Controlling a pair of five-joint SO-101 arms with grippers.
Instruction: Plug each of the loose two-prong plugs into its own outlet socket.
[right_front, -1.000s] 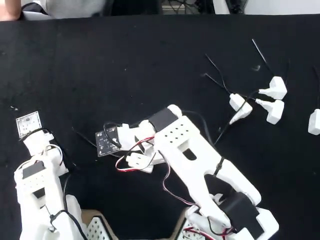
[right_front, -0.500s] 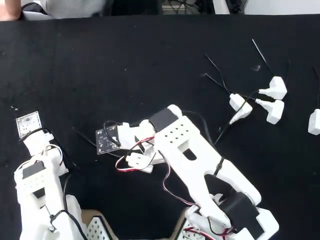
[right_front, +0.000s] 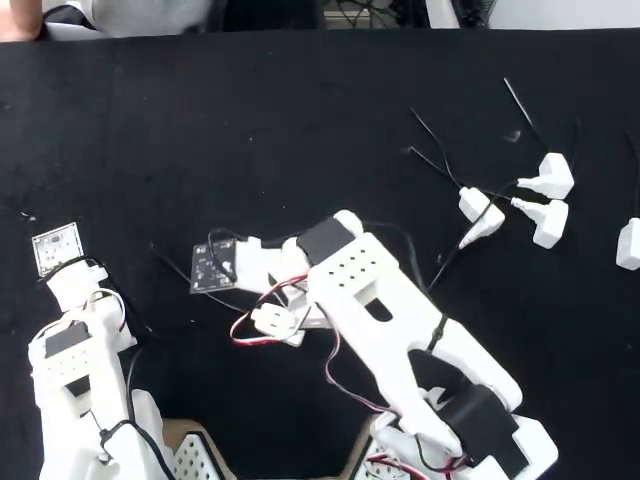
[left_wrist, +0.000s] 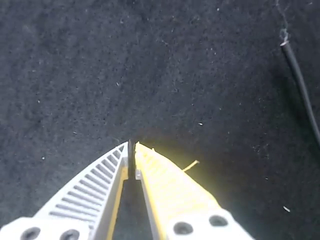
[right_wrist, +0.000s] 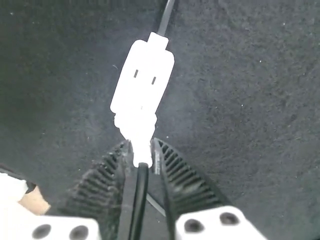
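right gripper: clamped on a white plug, which touches the end of an outlet socket on the black table
left gripper: fingers pressed together at the table's surface
loose plugs: laid near the table's far right

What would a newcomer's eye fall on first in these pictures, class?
First comes the right gripper, shut on the narrow end of a white plug that touches a socket piece with two slots, over the black table. Next is the cluster of loose white plugs with black cables at the table's right side in the high view, apart from both arms. The left gripper is shut at the table's surface.
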